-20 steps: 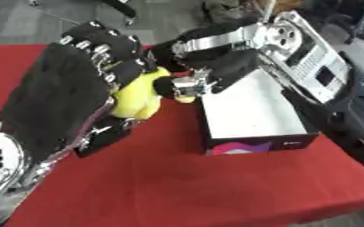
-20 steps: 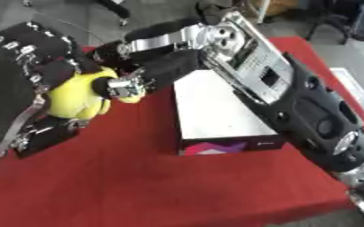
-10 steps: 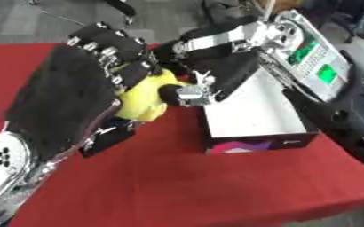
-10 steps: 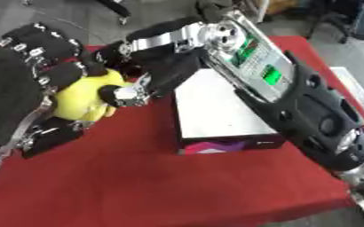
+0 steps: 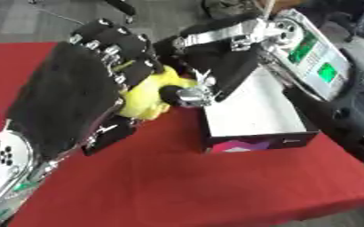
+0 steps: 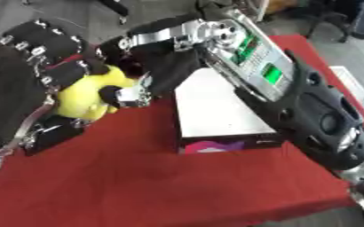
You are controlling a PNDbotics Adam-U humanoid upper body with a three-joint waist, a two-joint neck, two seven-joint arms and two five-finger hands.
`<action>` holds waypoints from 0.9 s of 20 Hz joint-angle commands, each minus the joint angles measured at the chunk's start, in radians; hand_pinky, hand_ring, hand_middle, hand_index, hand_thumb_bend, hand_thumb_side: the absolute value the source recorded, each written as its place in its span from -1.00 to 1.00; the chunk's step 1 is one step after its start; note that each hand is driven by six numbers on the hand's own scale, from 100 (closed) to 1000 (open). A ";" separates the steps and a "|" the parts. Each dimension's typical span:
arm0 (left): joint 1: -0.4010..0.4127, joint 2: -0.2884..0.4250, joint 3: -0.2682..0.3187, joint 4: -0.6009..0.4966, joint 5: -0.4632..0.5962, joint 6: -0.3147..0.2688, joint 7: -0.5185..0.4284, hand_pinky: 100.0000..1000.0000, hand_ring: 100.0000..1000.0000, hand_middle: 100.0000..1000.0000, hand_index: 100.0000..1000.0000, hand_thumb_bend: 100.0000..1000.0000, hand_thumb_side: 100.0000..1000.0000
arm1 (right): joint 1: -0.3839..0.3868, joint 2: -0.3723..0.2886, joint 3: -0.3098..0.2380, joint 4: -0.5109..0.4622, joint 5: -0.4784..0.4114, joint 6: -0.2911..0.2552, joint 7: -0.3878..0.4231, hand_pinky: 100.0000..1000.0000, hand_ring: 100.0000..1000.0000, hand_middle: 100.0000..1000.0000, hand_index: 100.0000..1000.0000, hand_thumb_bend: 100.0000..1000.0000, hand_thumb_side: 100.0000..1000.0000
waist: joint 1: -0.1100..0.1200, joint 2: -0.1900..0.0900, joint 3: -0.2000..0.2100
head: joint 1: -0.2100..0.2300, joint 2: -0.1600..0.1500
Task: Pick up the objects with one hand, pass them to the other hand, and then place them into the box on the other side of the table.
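Red-covered counter (image 5: 177, 186) across the lower frame. Left robot hand (image 5: 76, 95) filling the left side, fingers curled over a yellow object (image 5: 150, 95) at centre left. Right robot hand (image 6: 138, 84) reaching down from the upper right, fingertips touching the same yellow object; how far closed, impossible to tell. Open box (image 5: 251, 113) at centre right, just beside both hands, holding nothing visible.

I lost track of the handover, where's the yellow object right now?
The yellow object sits left of centre, cupped in the left hand, with the right hand touching its right side, just left of the box.
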 commanded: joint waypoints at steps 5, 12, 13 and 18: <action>-0.017 -0.009 0.018 0.023 -0.076 0.089 -0.029 0.40 0.23 0.11 0.38 -0.62 -1.00 | -0.016 0.000 0.006 -0.074 -0.080 0.043 -0.033 0.82 0.82 -0.75 0.16 -1.00 -0.75 | 0.002 -0.027 -0.003 | -0.005 0.000; -0.013 -0.013 0.013 0.019 -0.088 0.114 -0.028 0.45 0.35 0.28 0.67 -0.06 -0.97 | -0.016 0.001 0.002 -0.074 -0.156 0.108 -0.082 0.80 0.78 -0.87 0.05 -1.00 -0.87 | 0.002 -0.026 -0.003 | -0.005 0.001; -0.013 -0.013 0.013 0.019 -0.090 0.113 -0.030 0.46 0.38 0.32 0.70 0.07 -0.92 | -0.016 0.001 0.002 -0.075 -0.166 0.116 -0.087 0.80 0.77 -0.88 0.04 -1.00 -0.88 | 0.002 -0.026 -0.003 | -0.005 0.001; -0.010 -0.016 0.011 0.025 -0.117 0.111 -0.051 0.53 0.47 0.42 0.84 0.47 -0.81 | -0.016 -0.001 -0.001 -0.079 -0.195 0.143 -0.097 0.79 0.76 -0.89 0.03 -1.00 -0.92 | 0.002 -0.025 -0.003 | -0.003 0.002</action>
